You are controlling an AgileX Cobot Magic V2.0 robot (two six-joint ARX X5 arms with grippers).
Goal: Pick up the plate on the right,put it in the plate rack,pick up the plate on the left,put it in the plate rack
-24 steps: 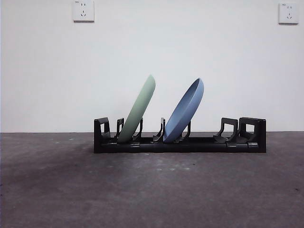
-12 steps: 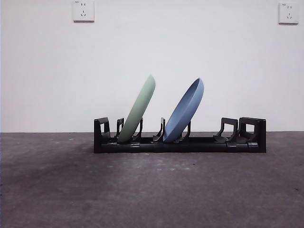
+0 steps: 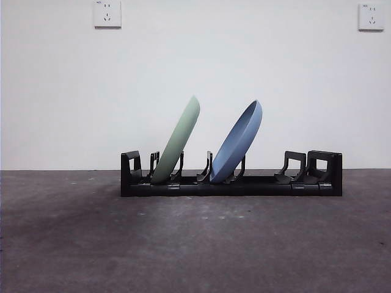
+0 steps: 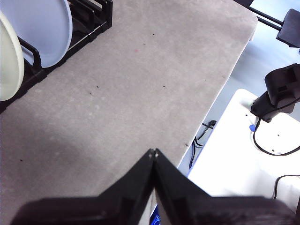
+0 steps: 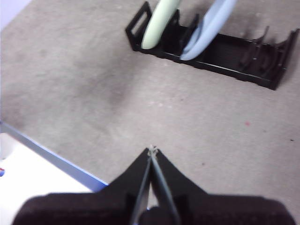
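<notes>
Already we see both plates slotted in the long black plastic plate rack [image 3: 231, 180]: the pale green round plate [image 3: 178, 141] and the blue round plate [image 3: 239, 143] lean against its prongs, which prop them on edge. Our left gripper [image 4: 153, 152] and right gripper [image 5: 152, 150] wait well back, jaws together, empty. No writing is legible.

Plates: two, one green [image 3: 178, 140] and one blue [image 3: 238, 141], both standing tilted in the rack at centre frame in the front view. Plate rack [image 3: 293, 183]: one, long and black. Wall sockets: two, one at upper left of the frame [image 3: 107, 13], one at upper right [image 3: 371, 16]. Claws: two, left claw [image 4: 153, 152] and right claw [image 5: 152, 150], each with its jaws pressed together, holding nothing. Counter [image 3: 195, 244]: one.
</notes>
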